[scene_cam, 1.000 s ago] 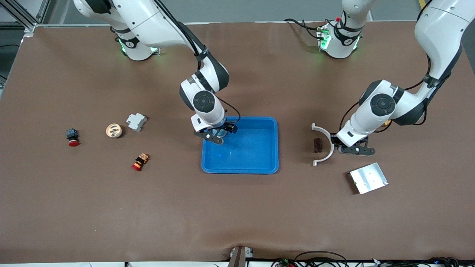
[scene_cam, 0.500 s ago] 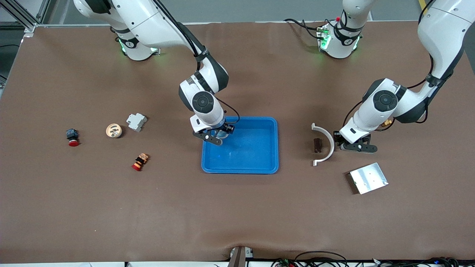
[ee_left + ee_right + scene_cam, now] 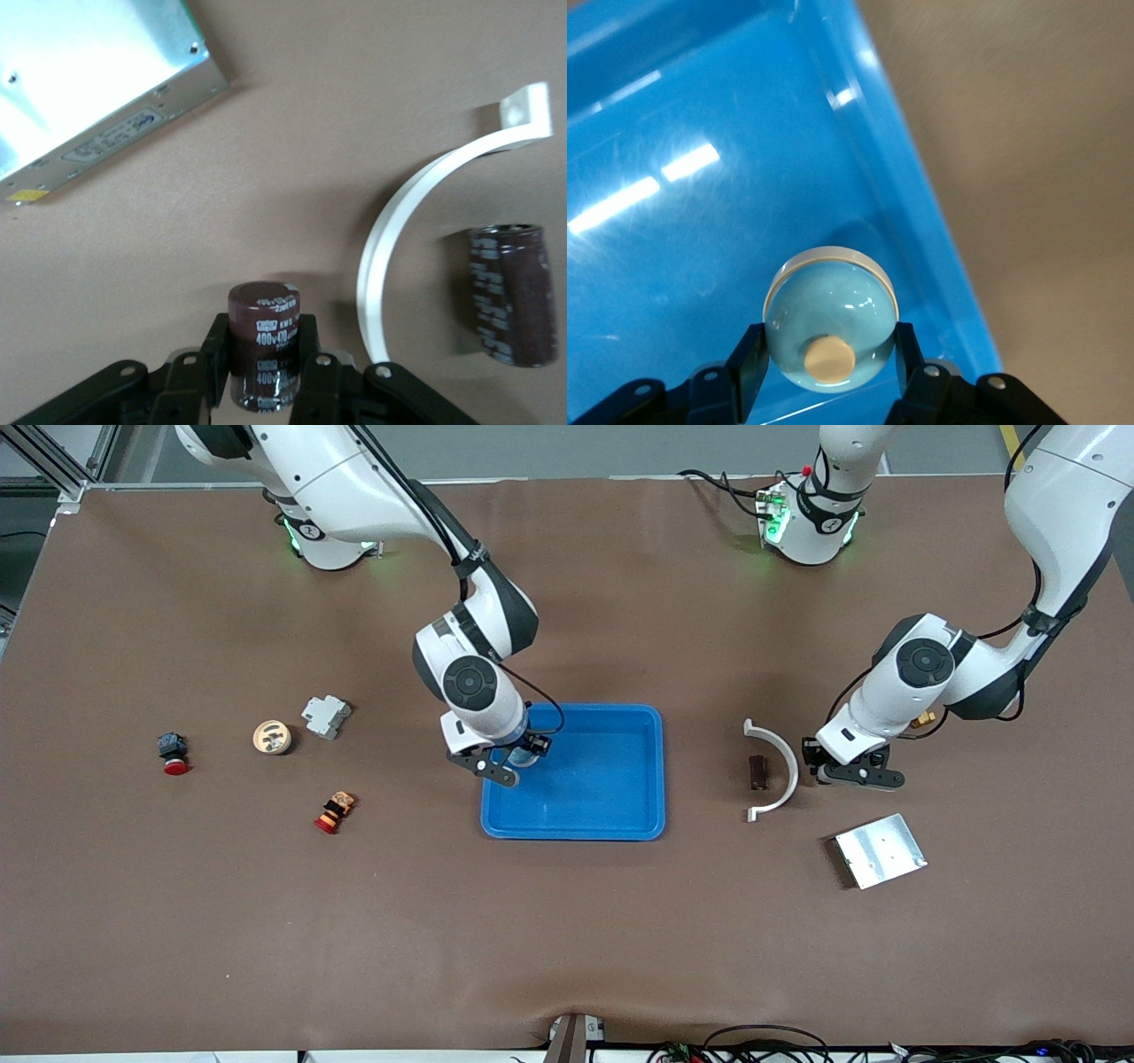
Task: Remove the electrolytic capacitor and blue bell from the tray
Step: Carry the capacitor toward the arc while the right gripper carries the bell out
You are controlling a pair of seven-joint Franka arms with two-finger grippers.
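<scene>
Pinching the pale blue domed bell (image 3: 830, 320) between its two black fingers, the right gripper (image 3: 505, 763) hangs over the edge of the shallow bright blue plastic tray (image 3: 611, 815) nearest the right arm's end of the table; the grip sits across the bell's widest part, with its cream button facing the wrist camera, which should keep the round shell from slipping as it comes out. The left gripper (image 3: 850, 772) is down by the table at the left arm's end, its jaws pressed onto a dark brown cylindrical electrolytic capacitor (image 3: 264, 341) held by its sides, so the printed side faces outward. That capacitor is already outside the tray, near the white curved plastic bracket (image 3: 772, 771) and the silver metal box (image 3: 880, 850).

From the front the bell is almost wholly hidden under the right wrist, and the held capacitor cannot be seen there at all. A second brown capacitor (image 3: 509, 292) lies beside the bracket. Whether the bell has cleared the tray floor is hard to judge.
</scene>
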